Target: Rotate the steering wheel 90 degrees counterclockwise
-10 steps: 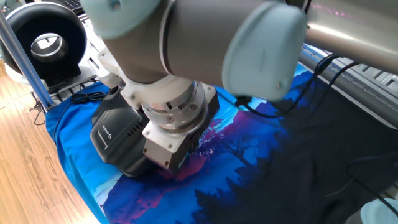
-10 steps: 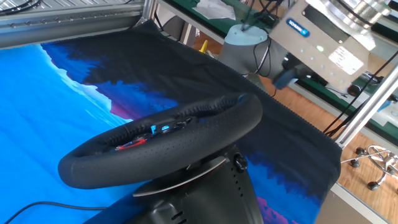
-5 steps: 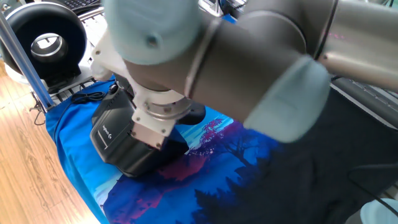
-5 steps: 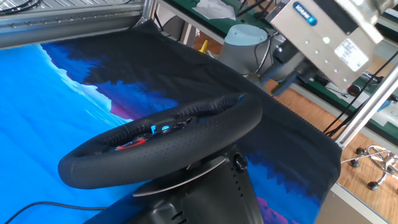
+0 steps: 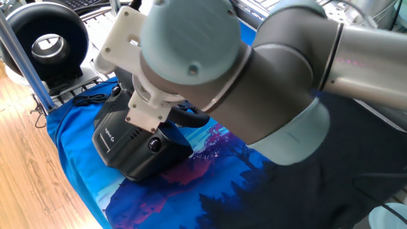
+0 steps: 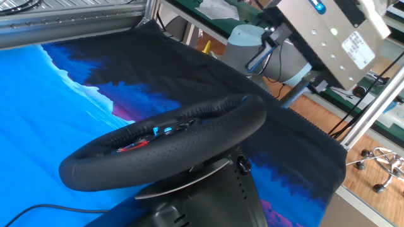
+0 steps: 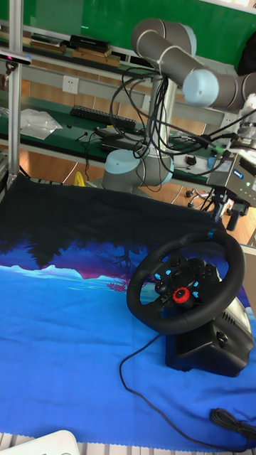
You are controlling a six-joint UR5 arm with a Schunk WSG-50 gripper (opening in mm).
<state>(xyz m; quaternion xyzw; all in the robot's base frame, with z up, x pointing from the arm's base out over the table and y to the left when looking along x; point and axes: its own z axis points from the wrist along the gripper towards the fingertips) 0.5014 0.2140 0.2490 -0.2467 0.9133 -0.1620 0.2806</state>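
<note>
Overhead, one gripper (image 7: 226, 204) is hanging beside one steering wheel (image 7: 186, 282); jaws' spread unreadable, nothing being held.

The steering wheel (image 7: 186, 284) sits on its base (image 7: 213, 346), the hand (image 7: 222, 207) above its rim.

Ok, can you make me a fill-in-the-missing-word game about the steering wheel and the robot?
1. The button in the middle of the steering wheel is coloured ____.
2. The small stripe at the top of the wheel's rim is coloured ____.
3. The gripper is ____ the wheel, not touching it.
4. The cloth under the wheel shows dark ____ against blue.

Missing words: red; blue; above; trees
</note>
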